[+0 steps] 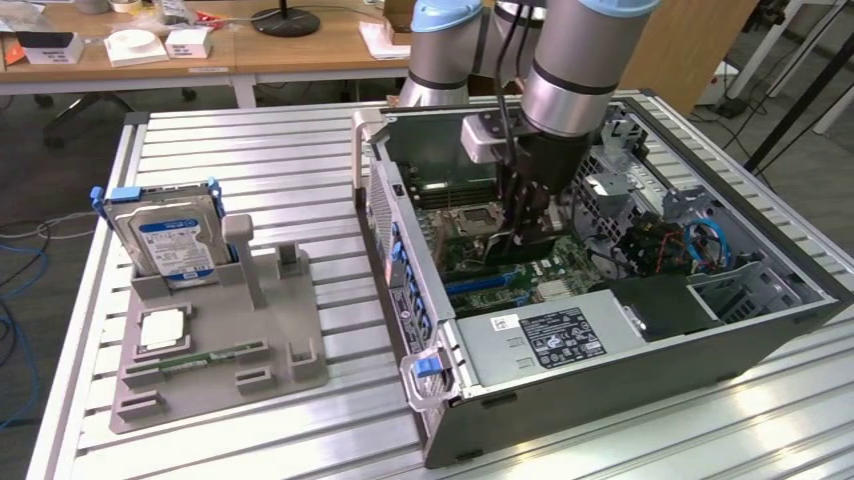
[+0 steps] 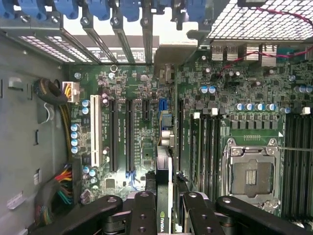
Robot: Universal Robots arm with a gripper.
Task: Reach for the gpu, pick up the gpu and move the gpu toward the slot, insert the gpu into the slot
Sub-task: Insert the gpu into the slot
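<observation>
At the exterior view's left, on the slatted desk (image 1: 267,150), stands a grey holder (image 1: 220,340) with the blue-labelled hard drive (image 1: 171,240) upright at its far end, a processor chip (image 1: 160,328) lying flat nearer, and a narrow green memory stick (image 1: 207,357) beside that. No card sits in the holder, which fits the picking-up step being done.

Further right is the open computer case (image 1: 601,330), its motherboard (image 2: 142,122) exposed. The arm reaches down into it, and the pincer (image 1: 527,225) hangs low over the middle of the board.

In the wrist view the pincer (image 2: 164,210) is closed on the gpu (image 2: 165,181), which is held edge-on between the fingers (image 2: 143,215): a thin dark card with a small logo on its edge, running away from the camera toward the bracket openings at the case's back wall. The card lies along the board's long expansion slots (image 2: 128,137) and looks to be over or just meeting one of them near the blue connector (image 2: 165,105). Whether its edge is seated I cannot tell; I judge reach and pick-up done, carrying nearly done, and insertion either under way or left.
</observation>
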